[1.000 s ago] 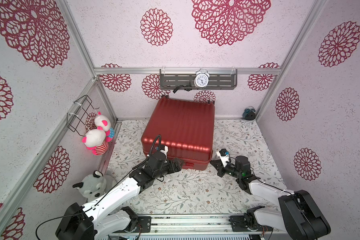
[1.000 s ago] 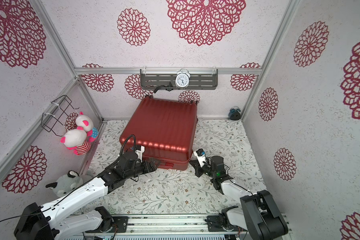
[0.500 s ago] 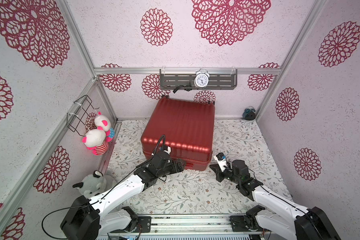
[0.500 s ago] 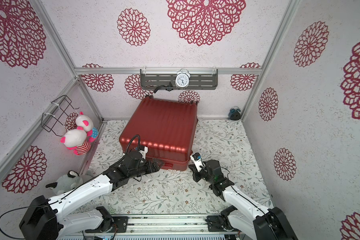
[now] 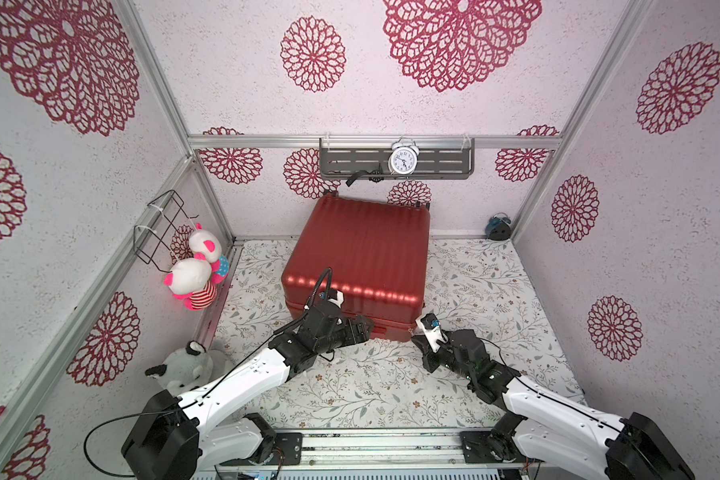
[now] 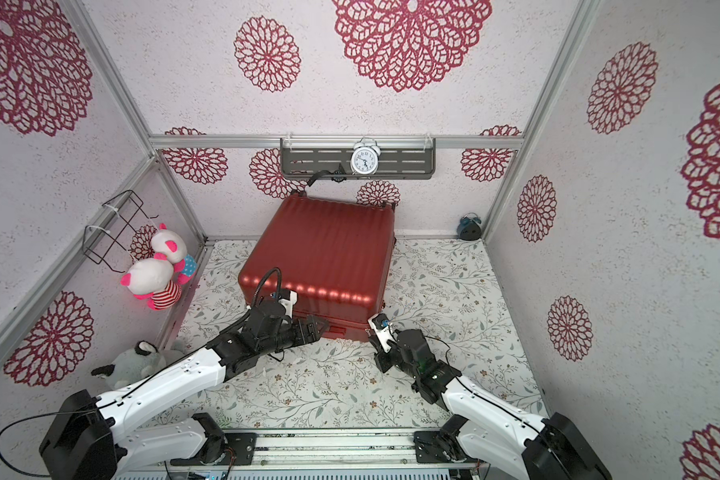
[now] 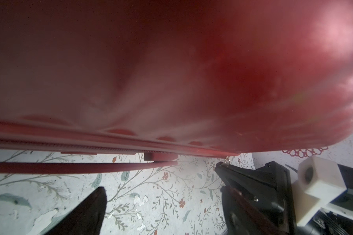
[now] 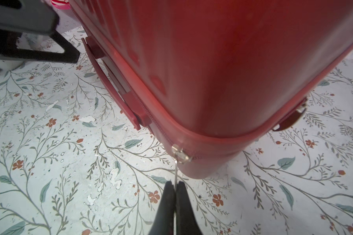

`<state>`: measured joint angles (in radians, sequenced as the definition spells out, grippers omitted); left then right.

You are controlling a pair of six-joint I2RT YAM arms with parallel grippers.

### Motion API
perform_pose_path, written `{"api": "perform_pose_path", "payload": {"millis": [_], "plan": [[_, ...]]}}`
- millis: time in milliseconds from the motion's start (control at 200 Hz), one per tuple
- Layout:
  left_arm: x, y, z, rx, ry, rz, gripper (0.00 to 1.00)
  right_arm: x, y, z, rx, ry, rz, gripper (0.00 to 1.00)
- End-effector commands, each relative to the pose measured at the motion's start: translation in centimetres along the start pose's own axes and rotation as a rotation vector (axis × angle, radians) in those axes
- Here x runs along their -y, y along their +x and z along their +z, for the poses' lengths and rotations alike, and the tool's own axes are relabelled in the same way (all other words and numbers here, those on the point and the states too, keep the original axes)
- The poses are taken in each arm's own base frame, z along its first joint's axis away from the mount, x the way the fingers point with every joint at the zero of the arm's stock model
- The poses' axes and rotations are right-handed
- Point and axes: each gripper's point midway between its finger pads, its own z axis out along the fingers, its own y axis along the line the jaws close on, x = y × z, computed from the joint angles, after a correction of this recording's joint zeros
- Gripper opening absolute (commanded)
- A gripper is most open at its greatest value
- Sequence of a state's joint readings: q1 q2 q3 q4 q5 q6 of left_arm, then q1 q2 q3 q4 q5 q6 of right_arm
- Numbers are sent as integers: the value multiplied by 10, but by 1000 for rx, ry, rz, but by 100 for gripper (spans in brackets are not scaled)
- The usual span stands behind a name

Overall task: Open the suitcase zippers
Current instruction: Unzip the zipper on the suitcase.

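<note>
between red-flowered walls (image 5: 474,104), on floral floor (image 5: 371,386), right tool (image 8: 175,186) pinches zipper pull (image 8: 175,169) (left tool (image 5: 366,325) apart).

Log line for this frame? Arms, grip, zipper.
left gripper: open, by handle | right gripper: shut on zipper pull, near-right corner | suitcase: closed

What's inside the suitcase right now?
Not visible: the suitcase lies shut, shell halves together, covering the inside. Outside, the zipper track shows, its pull pinched by the right hand.
</note>
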<state>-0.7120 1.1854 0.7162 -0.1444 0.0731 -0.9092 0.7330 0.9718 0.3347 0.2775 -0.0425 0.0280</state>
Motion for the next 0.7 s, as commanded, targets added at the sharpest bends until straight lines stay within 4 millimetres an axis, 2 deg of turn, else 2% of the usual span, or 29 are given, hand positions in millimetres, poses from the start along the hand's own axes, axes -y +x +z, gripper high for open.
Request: {"api": "perform_pose_path", "payload": {"millis": [0, 165, 320, 420, 580, 695], "plan": [[15, -14, -12, 62, 32, 26, 92, -35, -16, -4, 45, -116, -27, 0], [11, -24, -36, 131, 5, 37, 92, -42, -12, -1, 33, -109, -22, 0], [3, -39, -67, 211, -75, 86, 96, -45, -9, 1, 24, -103, 1, 0], [-4, -57, -93, 270, -148, 113, 100, -46, -5, 0, 16, -104, 22, 0], [-15, -93, -133, 369, -243, 113, 98, -49, -2, -4, 19, -124, 52, 0], [-22, -122, -160, 444, -296, 97, 98, -41, -4, -7, 42, -70, 115, 0]]}}
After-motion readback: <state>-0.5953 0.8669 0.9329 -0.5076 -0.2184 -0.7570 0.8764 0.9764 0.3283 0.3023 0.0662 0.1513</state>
